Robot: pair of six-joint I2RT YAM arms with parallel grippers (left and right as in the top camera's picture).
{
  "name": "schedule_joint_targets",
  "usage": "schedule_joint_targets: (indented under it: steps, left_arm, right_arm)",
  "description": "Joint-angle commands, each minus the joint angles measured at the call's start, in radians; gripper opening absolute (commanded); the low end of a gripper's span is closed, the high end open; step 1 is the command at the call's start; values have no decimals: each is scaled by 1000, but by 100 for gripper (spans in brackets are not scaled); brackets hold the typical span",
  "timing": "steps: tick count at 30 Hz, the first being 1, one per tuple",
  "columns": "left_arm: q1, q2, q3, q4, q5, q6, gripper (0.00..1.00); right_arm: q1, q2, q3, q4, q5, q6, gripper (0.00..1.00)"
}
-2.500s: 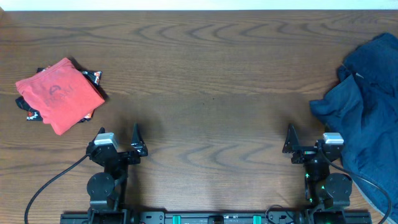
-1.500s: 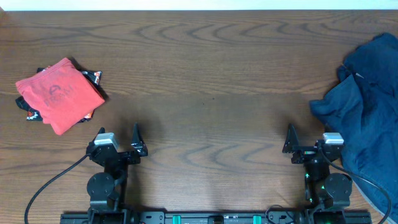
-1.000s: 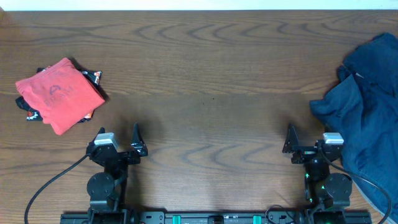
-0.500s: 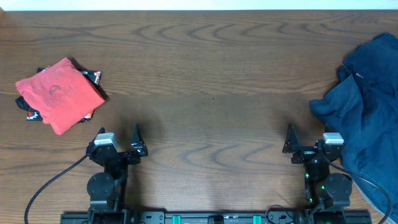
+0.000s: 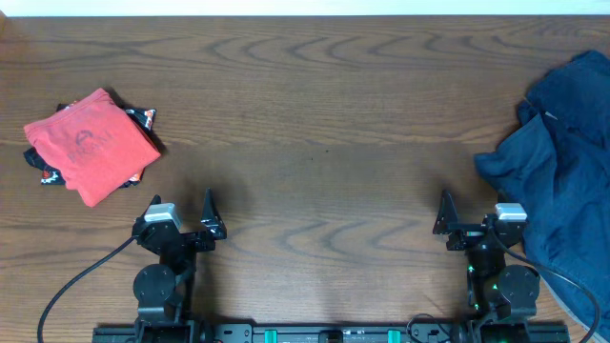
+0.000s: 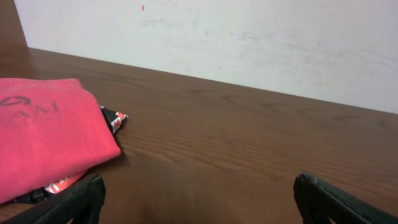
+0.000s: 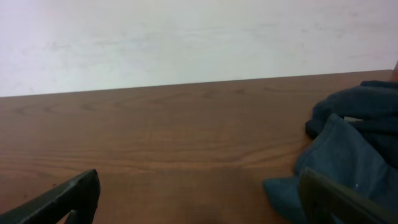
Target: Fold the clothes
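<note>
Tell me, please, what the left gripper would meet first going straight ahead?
Probably nothing: ahead of the left gripper lies bare table; the red top sits off to its left.

The left arm (image 5: 155,281) and right arm (image 5: 503,283) sit folded low, well apart, wrists level and aimed forward. The left gripper (image 6: 199,202) has its jaws spread wide, holding nothing. The right gripper (image 7: 199,199) is likewise wide apart and empty.

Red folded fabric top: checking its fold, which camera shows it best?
Overhead: the red folded fabric top shows whole, lying on a dark printed garment. Left wrist shows a large part, cropped at the left; right wrist shows none of it.
</note>
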Motion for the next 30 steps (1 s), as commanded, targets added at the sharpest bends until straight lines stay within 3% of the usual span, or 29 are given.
schedule_joint_targets:
  steps: [1, 8, 12, 18, 23, 30]
  left_arm:
    - [4, -4, -30, -16, -5, 9, 98]
    - [4, -2, -30, -16, -8, 10, 98]
    - [4, 0, -16, -24, 23, -17, 98]
    - [4, 49, 114, -142, 46, -74, 98]
    - [4, 196, 311, -327, 64, -97, 98]
    - [4, 472, 568, -546, 63, -96, 98]
  right_arm:
    - [-12, -3, -2, -4, -5, -13, 99]
    - [-12, 3, -2, -4, -28, -6, 99]
    - [-12, 8, 2, -3, -87, 73, 99]
    - [-12, 69, 106, -126, -9, 74, 99]
    - [-13, 246, 285, -266, 51, 73, 99]
    - [-15, 649, 592, -478, 69, 4, 99]
